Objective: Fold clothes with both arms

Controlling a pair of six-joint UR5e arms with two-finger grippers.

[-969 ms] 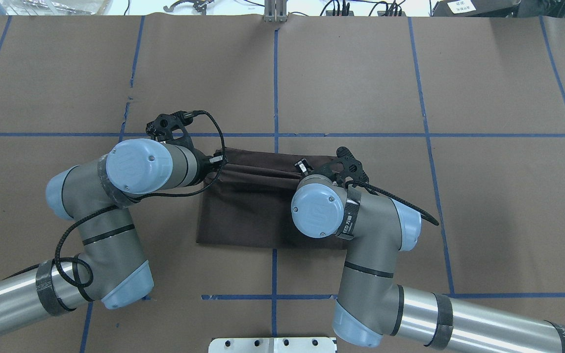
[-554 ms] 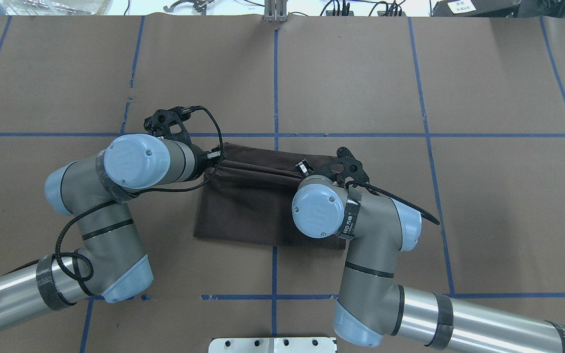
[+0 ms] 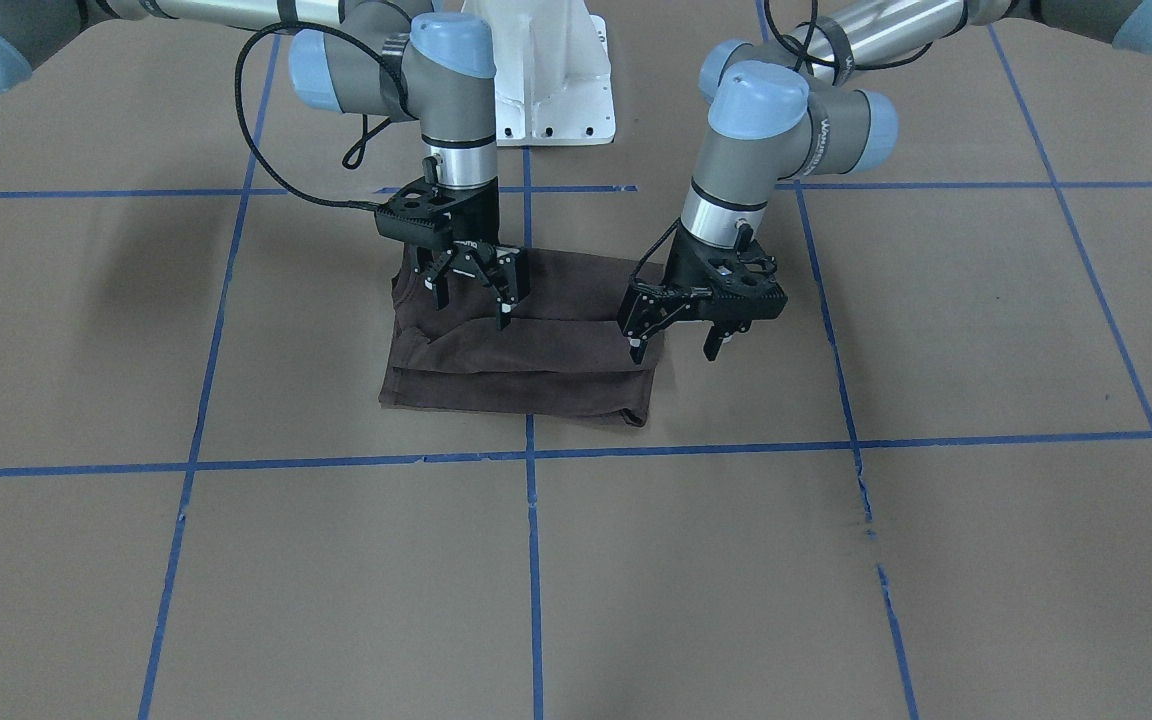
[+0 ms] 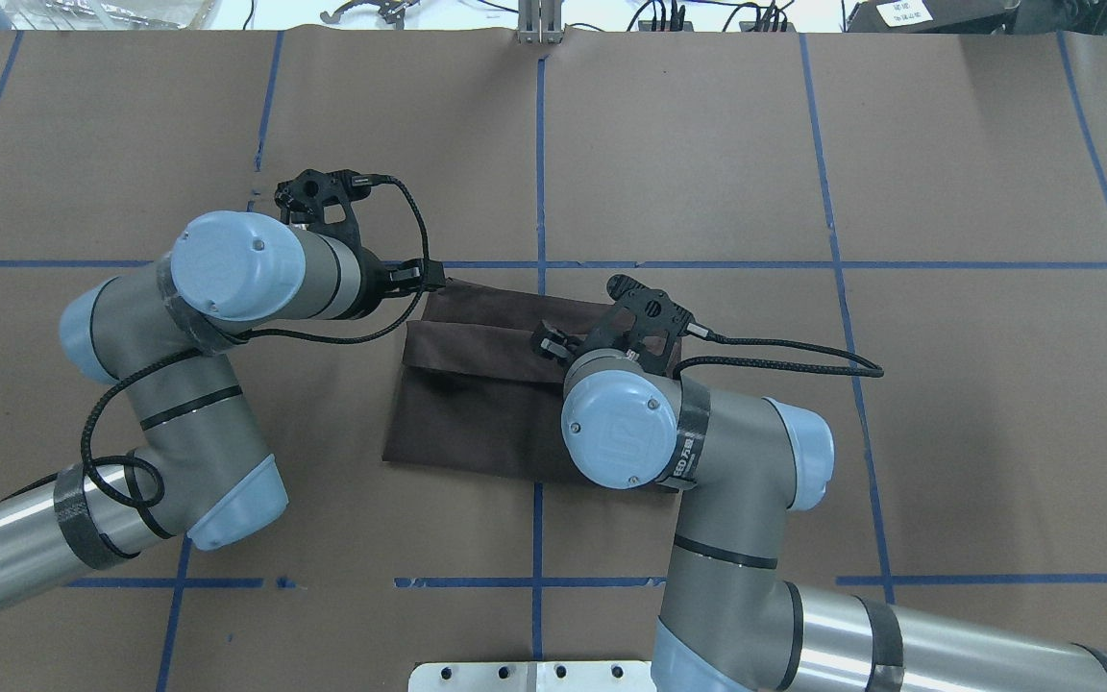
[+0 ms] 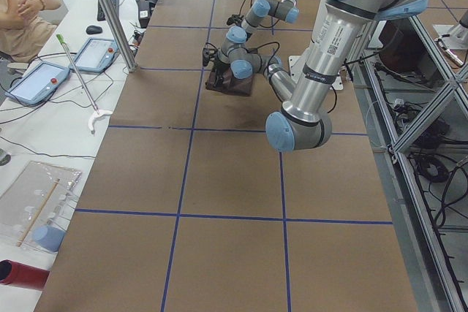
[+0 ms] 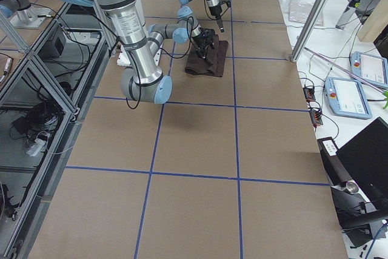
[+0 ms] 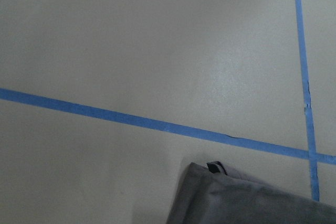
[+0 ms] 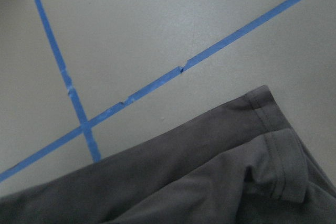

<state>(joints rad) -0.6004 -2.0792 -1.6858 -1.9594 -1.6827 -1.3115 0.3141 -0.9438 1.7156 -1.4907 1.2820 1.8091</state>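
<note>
The clothes are one dark brown-grey T-shirt (image 3: 536, 365), folded into a flat rectangle at mid-table (image 4: 467, 413). In the front-facing view my left gripper (image 3: 674, 350) hangs open at the shirt's right edge, one finger over the cloth and one over bare table. My right gripper (image 3: 470, 308) is open just above the shirt's right-centre part, seen from my side, with nothing between its fingers. From overhead, the left gripper (image 4: 419, 274) is at the shirt's far left corner and the right gripper (image 4: 546, 344) is over the top fold. A hemmed sleeve (image 8: 275, 166) shows in the right wrist view, and a shirt corner (image 7: 241, 198) in the left wrist view.
Blue tape lines (image 4: 539, 173) cross the brown paper table cover in a grid. The white pedestal base (image 3: 551, 90) stands at the robot's edge. Beyond the far edge, control tablets (image 5: 44, 78) lie on a side table and a seated person (image 5: 22, 5) is partly visible.
The left arm has pulled away to the left and farther out, to the shirt's far corner. The right wrist has shifted left over the shirt. The top fold lies flatter.
</note>
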